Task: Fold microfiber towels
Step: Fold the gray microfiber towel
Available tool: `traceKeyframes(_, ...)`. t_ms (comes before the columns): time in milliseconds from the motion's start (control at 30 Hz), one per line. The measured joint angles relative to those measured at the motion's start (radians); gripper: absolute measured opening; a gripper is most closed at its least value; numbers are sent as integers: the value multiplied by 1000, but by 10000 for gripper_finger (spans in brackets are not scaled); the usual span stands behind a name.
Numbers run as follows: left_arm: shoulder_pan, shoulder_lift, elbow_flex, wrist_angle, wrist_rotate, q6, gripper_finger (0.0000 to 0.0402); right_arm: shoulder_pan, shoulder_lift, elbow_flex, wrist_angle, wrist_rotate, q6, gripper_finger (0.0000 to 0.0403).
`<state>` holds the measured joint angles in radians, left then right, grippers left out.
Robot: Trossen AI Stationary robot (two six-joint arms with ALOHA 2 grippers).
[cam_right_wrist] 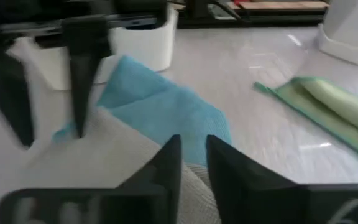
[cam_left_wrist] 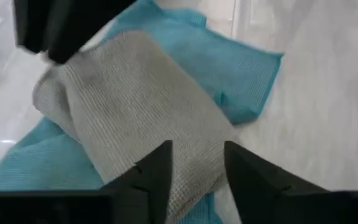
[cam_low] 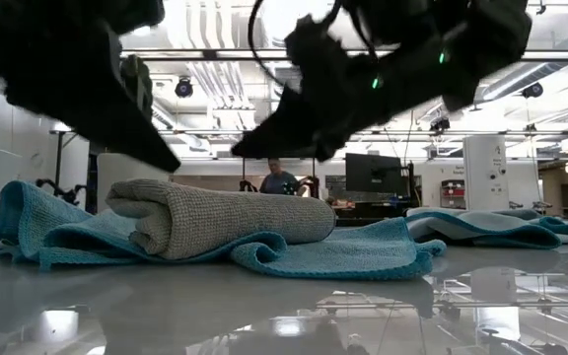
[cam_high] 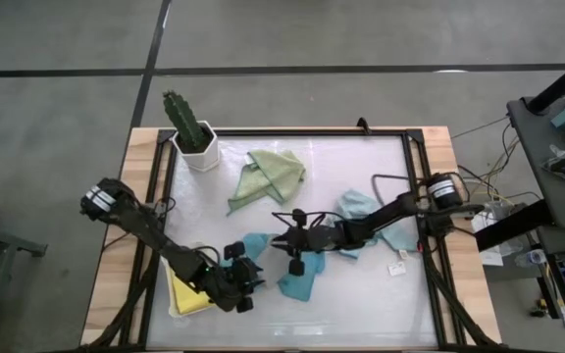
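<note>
A grey towel point(cam_low: 225, 222), folded into a thick roll, lies on top of a spread teal towel point(cam_high: 297, 279) near the middle of the table. My left gripper point(cam_left_wrist: 194, 168) is open. It slants down at the roll's near-left end, with one finger on each side of that corner. My right gripper point(cam_right_wrist: 194, 152) comes in almost level from the right, its fingers only a narrow gap apart. In the low view my right gripper point(cam_low: 240, 153) shows a little above the roll. In the high view the grey towel shows between the two grippers. My left gripper straddles the grey towel's near corner point(cam_left_wrist: 194, 186), one finger point(cam_left_wrist: 157, 171) on each side, slanting down from the near left. I cannot tell whether the fingers touch the cloth. The roll lies flat on the teal towel.
A sage green towel point(cam_high: 271, 175) lies loosely folded at the far middle, and a pale blue one point(cam_high: 366, 211) is crumpled under the right arm. A yellow one point(cam_high: 189, 297) is at the near left. A cactus in a white pot point(cam_high: 199, 147) stands at the far left corner.
</note>
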<state>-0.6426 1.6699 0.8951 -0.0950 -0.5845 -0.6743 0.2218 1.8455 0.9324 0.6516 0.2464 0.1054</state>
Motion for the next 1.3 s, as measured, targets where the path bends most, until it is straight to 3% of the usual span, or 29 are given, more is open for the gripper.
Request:
traceKeyframes(100, 0, 33, 0, 1, 1, 0, 85, 0, 72, 17, 19, 49, 16, 17)
traceKeyframes(300, 3, 106, -3, -2, -19, -11, 16, -2, 201, 82, 20, 105, 55, 9)
traceKeyframes(400, 3, 130, -7, 0, -2, -56, 3, -1, 238, 104, 20, 132, 60, 9)
traceKeyframes(667, 2, 104, -11, -26, 39, -82, 8, -2, 197, 97, -40, 145, 30, 8)
traceKeyframes(1033, 2, -59, -16, -32, 67, 1, 11, 17, -75, 61, -293, 150, -66, 8)
traceKeyframes(1167, 21, -113, -12, -45, 67, 9, 43, 36, -177, -9, -258, 149, -103, 8)
traceKeyframes(1300, 59, -140, -13, -58, 56, 18, 102, 40, -252, -75, -251, 149, -129, 8)
